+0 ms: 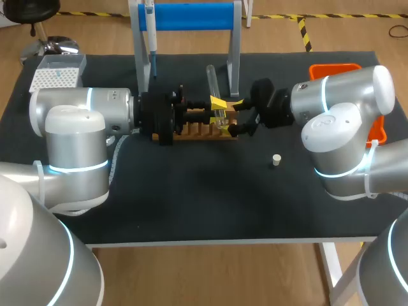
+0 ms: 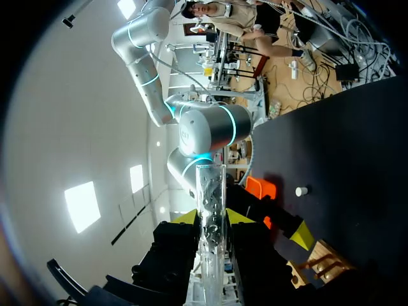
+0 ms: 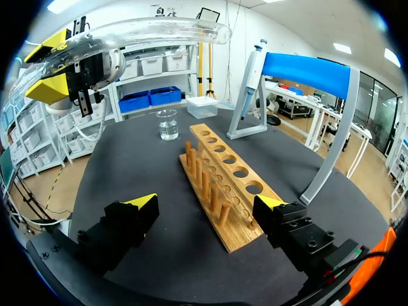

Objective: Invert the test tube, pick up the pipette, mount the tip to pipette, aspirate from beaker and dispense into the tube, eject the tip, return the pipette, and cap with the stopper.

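Observation:
A clear glass test tube point(image 1: 215, 92) is held nearly level over the wooden rack point(image 1: 197, 132), with my left gripper point(image 1: 217, 103) shut on it near one end. In the left wrist view the tube point(image 2: 210, 191) runs straight out between the two yellow fingertips point(image 2: 183, 217). My right gripper point(image 1: 235, 118) is open just right of the tube and holds nothing; in its own view it point(image 3: 209, 207) hangs over the rack point(image 3: 223, 185), with the tube point(image 3: 127, 32) high ahead. The pipette point(image 1: 151, 38) hangs on the blue stand point(image 1: 191, 16). A small white stopper point(image 1: 275, 160) lies on the mat.
A white tip box point(image 1: 56, 75) sits at the back left and an orange bin point(image 1: 338, 69) at the back right. A glass beaker point(image 3: 167, 124) stands beyond the rack's far end. The stopper point(image 2: 301, 190) lies apart from both arms.

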### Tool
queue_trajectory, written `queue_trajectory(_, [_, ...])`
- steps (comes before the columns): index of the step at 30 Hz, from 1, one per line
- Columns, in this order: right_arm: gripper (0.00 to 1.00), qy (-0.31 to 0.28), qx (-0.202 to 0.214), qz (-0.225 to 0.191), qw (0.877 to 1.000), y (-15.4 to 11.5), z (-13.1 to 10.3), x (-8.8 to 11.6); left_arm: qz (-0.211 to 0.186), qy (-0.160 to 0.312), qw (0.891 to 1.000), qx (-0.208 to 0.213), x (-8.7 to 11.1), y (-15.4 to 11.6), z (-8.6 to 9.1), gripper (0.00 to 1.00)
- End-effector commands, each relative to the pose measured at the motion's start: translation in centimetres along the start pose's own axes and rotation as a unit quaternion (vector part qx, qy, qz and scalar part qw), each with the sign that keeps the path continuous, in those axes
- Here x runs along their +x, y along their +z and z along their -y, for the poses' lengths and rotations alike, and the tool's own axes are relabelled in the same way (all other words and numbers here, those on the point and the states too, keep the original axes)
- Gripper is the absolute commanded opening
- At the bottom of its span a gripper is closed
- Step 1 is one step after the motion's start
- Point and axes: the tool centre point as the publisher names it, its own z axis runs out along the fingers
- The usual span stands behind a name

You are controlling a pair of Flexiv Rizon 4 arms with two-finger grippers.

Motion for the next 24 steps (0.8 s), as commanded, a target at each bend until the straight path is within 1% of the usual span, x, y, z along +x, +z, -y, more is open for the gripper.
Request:
queue_trajectory(1, [1.0,0.0,-0.001,-0.001,1.0,-0.1,0.1,0.0,0.006,-0.016,1.0,0.0,-1.1,-0.8,-0.4,0.0])
queue_trajectory(5, [1.0,0.0,-0.001,-0.001,1.0,-0.1,0.1,0.0,0.01,-0.071,0.997,0.011,-2.1,-1.3,-1.2,0.0])
queue_trajectory(7, [1.0,0.0,-0.001,-0.001,1.0,-0.1,0.1,0.0,0.012,-0.119,0.993,0.024,-2.4,-1.5,-1.8,0.0])
queue_trajectory(9, [1.0,0.0,-0.001,-0.001,1.0,-0.1,0.1,0.0,0.003,-0.151,0.988,0.02,-2.6,-1.6,-2.4,0.0])
queue_trajectory(10, [1.0,0.0,-0.001,-0.001,1.0,-0.1,0.1,0.0,0.003,-0.168,0.986,0.026,-2.7,-1.6,-2.8,0.0])
queue_trajectory(11, [1.0,0.0,-0.001,-0.001,1.0,-0.1,0.1,0.0,-0.002,-0.173,0.985,0.025,-2.9,-1.6,-3.1,0.0])
queue_trajectory(12, [1.0,0.0,-0.001,-0.001,1.0,-0.1,0.1,0.0,0.0,-0.192,0.981,0.027,-3.1,-1.7,-3.3,0.0])
queue_trajectory(14, [1.0,0.0,-0.001,-0.001,1.0,-0.1,0.1,0.0,-0.002,-0.212,0.977,0.026,-3.4,-1.7,-3.8,0.0])
queue_trajectory(16, [1.0,0.0,-0.001,-0.001,1.0,-0.1,0.1,0.0,-0.009,-0.241,0.97,0.026,-3.8,-1.6,-4.1,0.0])
queue_trajectory(17, [1.0,0.0,-0.001,-0.001,1.0,-0.1,0.1,0.0,-0.005,-0.254,0.967,0.03,-4.0,-1.5,-4.2,0.0])
queue_trajectory(18, [1.0,0.0,-0.001,-0.001,1.0,-0.1,0.1,0.0,-0.012,-0.273,0.962,0.03,-4.1,-1.5,-4.4,0.0])
queue_trajectory(21, [1.0,0.0,-0.001,-0.001,1.0,-0.1,0.1,0.0,-0.028,-0.315,0.948,0.025,-4.0,-1.1,-4.7,0.0])
queue_trajectory(24, [1.0,0.0,-0.001,-0.001,1.0,-0.1,0.1,0.0,-0.026,-0.352,0.936,0.018,-3.9,-0.9,-4.9,0.0])
